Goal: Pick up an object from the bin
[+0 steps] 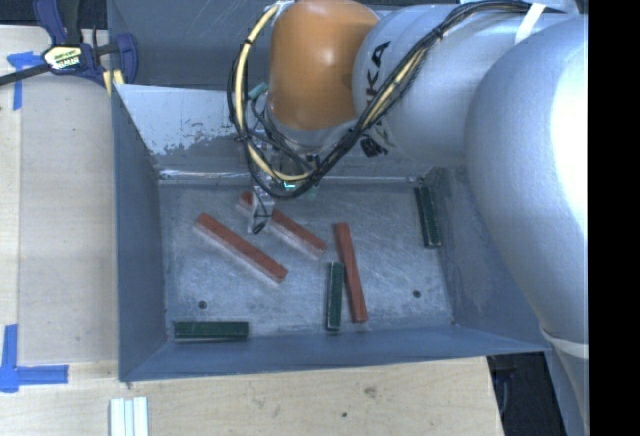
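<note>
Red-brown bar (303, 236) lies flat beneath the hand (262, 221), possibly touching it; long axis diagonal, pointing upper left to lower right. Whether the hand is spread or pressed together cannot be told.

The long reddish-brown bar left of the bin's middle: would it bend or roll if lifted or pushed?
The reddish-brown bar looks straight and square-edged, so probably stiff. It lies flat on the bin floor, so a push should slide it, not roll it. Slim, so likely light; its material I cannot tell.
</note>
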`<state>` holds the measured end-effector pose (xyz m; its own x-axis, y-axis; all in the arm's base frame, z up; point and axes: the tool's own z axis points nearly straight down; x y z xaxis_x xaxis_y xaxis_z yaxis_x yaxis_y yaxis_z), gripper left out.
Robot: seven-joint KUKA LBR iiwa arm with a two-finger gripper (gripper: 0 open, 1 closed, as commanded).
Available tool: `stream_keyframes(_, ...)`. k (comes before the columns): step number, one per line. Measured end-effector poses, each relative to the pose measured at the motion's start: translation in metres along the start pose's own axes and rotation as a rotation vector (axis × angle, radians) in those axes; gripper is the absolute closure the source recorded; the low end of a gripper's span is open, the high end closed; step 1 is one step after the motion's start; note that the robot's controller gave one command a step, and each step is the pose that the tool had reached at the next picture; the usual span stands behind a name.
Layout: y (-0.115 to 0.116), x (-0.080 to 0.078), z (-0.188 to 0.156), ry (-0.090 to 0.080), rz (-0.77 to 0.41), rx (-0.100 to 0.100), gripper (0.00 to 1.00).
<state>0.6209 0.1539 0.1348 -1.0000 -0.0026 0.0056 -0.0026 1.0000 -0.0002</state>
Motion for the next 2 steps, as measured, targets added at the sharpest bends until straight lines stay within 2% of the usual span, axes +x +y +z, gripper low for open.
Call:
stream_keyframes(1, -0.0073, 0.0310, 0.0659, -0.007, 0.134, -0.002, 0.00)
stream_keyframes(2, -0.0061, 0.0292, 0.0610, -0.009, 0.134, -0.004, 1.00)
